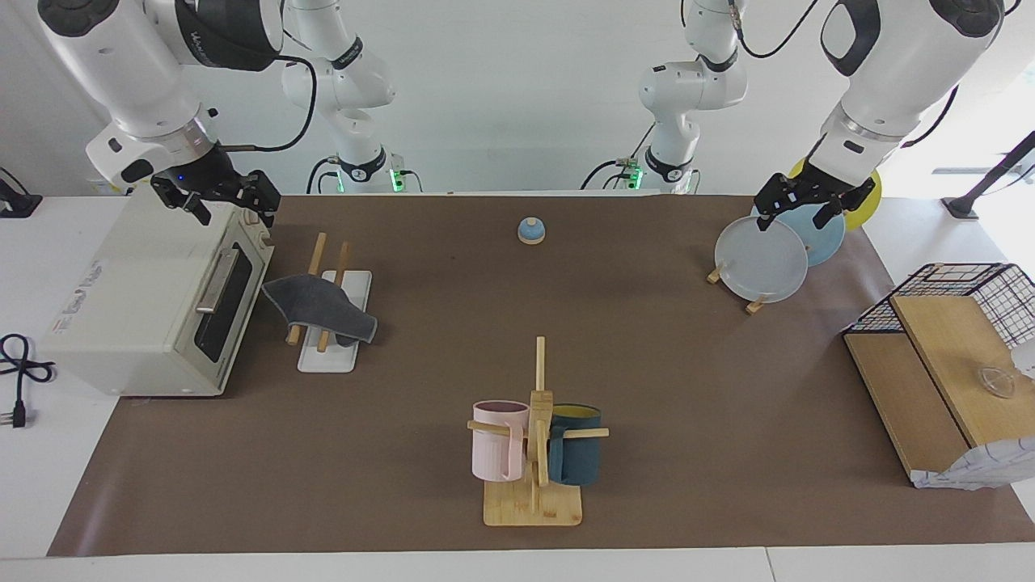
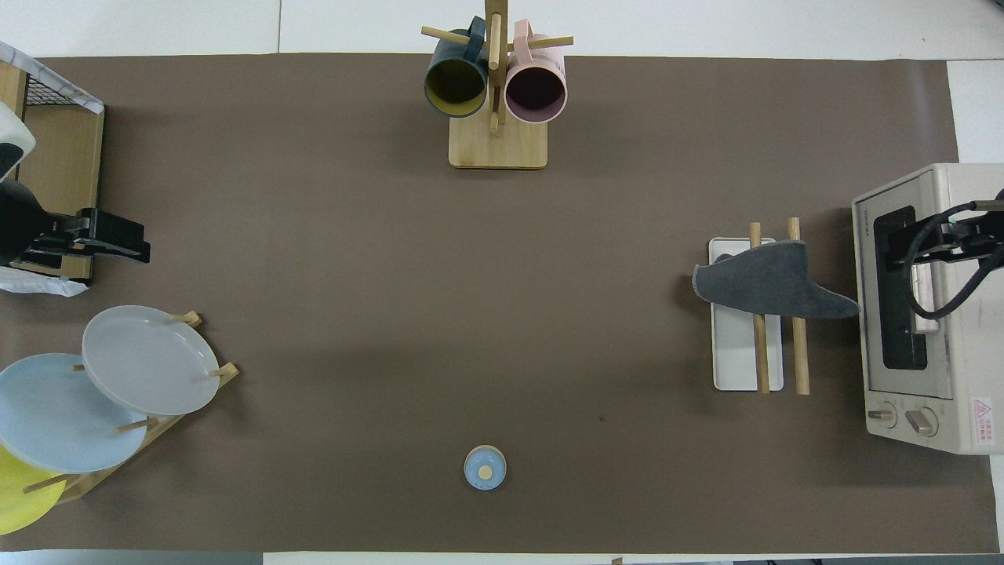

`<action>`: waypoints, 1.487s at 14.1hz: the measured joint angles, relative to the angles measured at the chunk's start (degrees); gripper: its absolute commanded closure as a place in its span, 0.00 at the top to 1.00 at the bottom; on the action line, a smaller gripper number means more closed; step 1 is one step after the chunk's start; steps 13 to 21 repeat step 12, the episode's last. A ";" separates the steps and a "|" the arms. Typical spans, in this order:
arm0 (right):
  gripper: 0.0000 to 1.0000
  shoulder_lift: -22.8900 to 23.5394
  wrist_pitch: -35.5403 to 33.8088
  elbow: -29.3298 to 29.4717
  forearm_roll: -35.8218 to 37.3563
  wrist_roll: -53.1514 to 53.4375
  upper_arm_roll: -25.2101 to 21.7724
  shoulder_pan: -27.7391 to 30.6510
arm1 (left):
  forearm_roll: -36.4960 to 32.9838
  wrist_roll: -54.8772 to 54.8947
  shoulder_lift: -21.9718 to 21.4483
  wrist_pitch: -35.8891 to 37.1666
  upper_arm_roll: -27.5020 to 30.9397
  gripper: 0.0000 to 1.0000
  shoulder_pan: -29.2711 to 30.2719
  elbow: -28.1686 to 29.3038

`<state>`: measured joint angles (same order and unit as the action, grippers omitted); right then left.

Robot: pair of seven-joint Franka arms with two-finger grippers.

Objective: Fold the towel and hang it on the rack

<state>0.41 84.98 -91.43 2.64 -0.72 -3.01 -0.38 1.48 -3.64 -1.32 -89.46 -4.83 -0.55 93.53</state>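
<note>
The towel (image 1: 323, 311) hangs folded over both wooden rods of the rack (image 1: 327, 357), dark grey face out. One corner droops toward the toaster oven. It also shows in the overhead view (image 2: 765, 282), draped across the rack (image 2: 737, 365). My right gripper (image 1: 230, 208) is open and empty, raised over the toaster oven's top, apart from the towel. My left gripper (image 1: 799, 212) is open and empty, raised over the plates at the left arm's end of the table; it also shows in the overhead view (image 2: 118, 239).
A toaster oven (image 1: 137, 315) stands beside the rack. A bamboo mug stand (image 1: 534, 501) with two mugs is far from the robots. A small blue bell (image 1: 530, 231) sits near them. Plates on a wooden stand (image 1: 760, 259) and a wire basket (image 1: 970, 291) are at the left arm's end.
</note>
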 measured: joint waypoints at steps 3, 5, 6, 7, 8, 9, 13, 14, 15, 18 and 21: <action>1.00 0.00 0.00 0.02 -0.10 0.00 0.22 -0.07 | 0.00 0.00 0.00 0.00 0.00 1.00 0.00 0.00; 1.00 0.00 0.00 0.13 -0.17 0.00 0.32 -0.19 | 0.00 0.00 0.00 0.00 0.00 1.00 0.00 0.00; 1.00 -0.02 0.00 0.23 -0.24 0.00 0.39 -0.23 | 0.00 0.00 0.00 0.00 0.00 1.00 0.00 0.00; 1.00 -0.10 0.00 0.30 -0.27 0.00 0.45 -0.25 | 0.00 0.00 0.00 0.00 0.00 1.00 0.00 0.00; 1.00 -0.29 0.00 0.30 -0.36 0.00 0.48 -0.26 | 0.00 0.00 0.00 0.00 0.00 1.00 0.00 0.00; 1.00 -0.58 -0.01 0.29 -1.11 0.00 0.48 -0.25 | 0.00 0.00 0.00 0.00 0.00 1.00 0.00 0.00; 1.00 -1.43 -0.03 0.29 -3.50 0.00 0.54 -0.70 | 0.00 0.00 0.00 0.00 0.00 1.00 0.00 0.00; 1.00 -1.43 -0.03 0.29 -3.50 0.00 0.54 -0.70 | 0.00 0.00 0.00 0.00 0.00 1.00 0.00 0.00; 1.00 -1.43 -0.03 0.29 -3.50 0.00 0.54 -0.70 | 0.00 0.00 0.00 0.00 0.00 1.00 0.00 0.00; 1.00 -1.43 -0.03 0.29 -3.50 0.00 0.54 -0.70 | 0.00 0.00 0.00 0.00 0.00 1.00 0.00 0.00; 1.00 -1.43 -0.03 0.29 -3.50 0.00 0.54 -0.70 | 0.00 0.00 0.00 0.00 0.00 1.00 0.00 0.00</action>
